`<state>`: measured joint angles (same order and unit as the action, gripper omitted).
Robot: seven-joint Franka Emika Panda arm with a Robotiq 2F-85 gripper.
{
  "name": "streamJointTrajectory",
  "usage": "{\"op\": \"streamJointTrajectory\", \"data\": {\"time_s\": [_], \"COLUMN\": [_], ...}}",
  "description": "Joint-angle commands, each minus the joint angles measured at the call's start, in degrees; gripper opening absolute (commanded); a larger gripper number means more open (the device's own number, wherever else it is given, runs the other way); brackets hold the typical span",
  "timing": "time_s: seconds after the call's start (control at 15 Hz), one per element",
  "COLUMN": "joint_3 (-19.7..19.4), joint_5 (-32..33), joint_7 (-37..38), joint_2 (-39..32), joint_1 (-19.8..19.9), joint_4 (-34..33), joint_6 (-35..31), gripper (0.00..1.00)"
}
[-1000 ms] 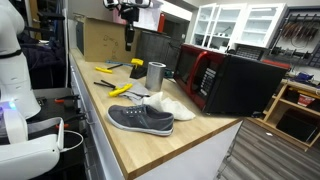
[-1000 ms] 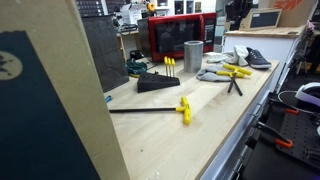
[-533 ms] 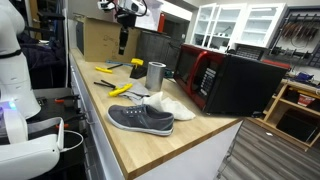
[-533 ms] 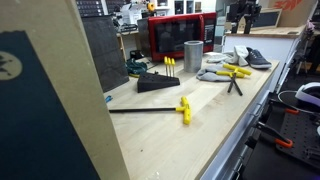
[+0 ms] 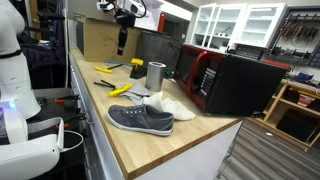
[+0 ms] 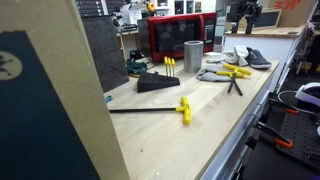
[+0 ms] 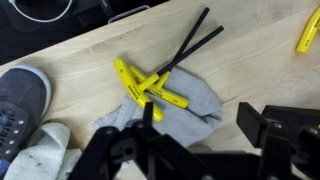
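In the wrist view my gripper [image 7: 204, 116] stands open with nothing between its fingers, high above a grey cloth [image 7: 196, 98]. Two yellow-handled T-wrenches [image 7: 146, 86] with long black shafts lie crossed on that cloth. A dark grey shoe [image 7: 20, 98] and a white sock [image 7: 42, 150] are at the left. In both exterior views the gripper [image 5: 122, 42] [image 6: 243, 17] hangs well above the wooden bench [image 5: 150, 145], over the yellow tools [image 5: 120, 89] [image 6: 236, 71]. It touches nothing.
A metal cup [image 5: 155, 75] [image 6: 193, 51] stands beside a red microwave [image 5: 206, 76] [image 6: 178, 36]. A cardboard box [image 5: 100, 38] sits behind. A black stand of yellow keys [image 6: 158, 80] and a long yellow-handled tool [image 6: 183, 108] lie farther along the bench.
The jaws went from shut to open. The arm shifted a little early on and has stayed put since. Nothing on the bench moved.
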<state>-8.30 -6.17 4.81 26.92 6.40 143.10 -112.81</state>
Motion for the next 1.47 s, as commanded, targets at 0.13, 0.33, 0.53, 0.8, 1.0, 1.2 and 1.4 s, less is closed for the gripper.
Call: {"op": "streamJointTrajectory", "data": {"time_s": [0.13, 0.33, 0.53, 0.8, 1.0, 1.2, 1.4], "joint_3": [0.6, 0.6, 0.6, 0.6, 0.8, 0.5, 0.1], "joint_5": [-0.3, -0.3, -0.3, -0.3, 0.1, -0.4, 0.4], "joint_7": [-0.3, -0.3, -0.3, -0.3, -0.3, -0.7, -0.9], "joint_2": [-0.1, -0.1, -0.1, -0.1, -0.7, -2.5, -4.8], "joint_1": [0.7, 0.7, 0.7, 0.7, 0.7, 0.6, 1.1], "joint_4": [-0.1, -0.1, -0.1, -0.1, -0.2, -0.3, 0.5], "joint_6": [0.1, 0.1, 0.2, 0.2, -0.6, -2.8, -5.0], "gripper": [0.86, 0.86, 0.86, 0.86, 0.99, 1.00, 1.00]}}
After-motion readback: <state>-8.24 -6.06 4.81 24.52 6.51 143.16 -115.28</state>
